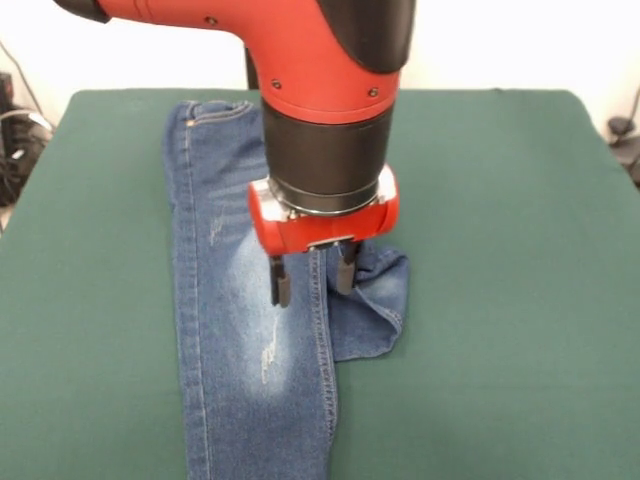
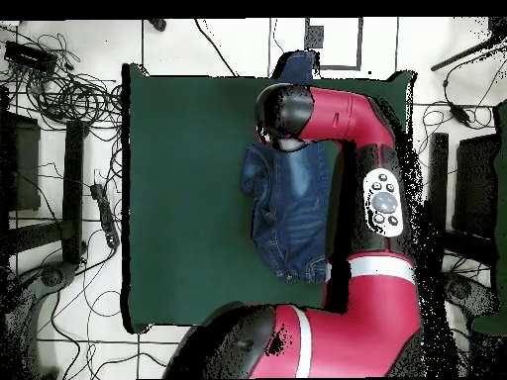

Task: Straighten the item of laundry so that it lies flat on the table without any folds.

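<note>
Here, hand (image 1: 311, 281) spread above jeans (image 1: 250, 340), one leg folded, table (image 1: 500, 300) bare beside.

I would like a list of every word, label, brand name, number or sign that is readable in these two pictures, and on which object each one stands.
No text can be read in either view.
Control panel on the red arm: round buttons only; any markings are too small to read.
Jeans: stitching and faded patches, no label visible.
Pincer and green table: no writing visible.
</note>
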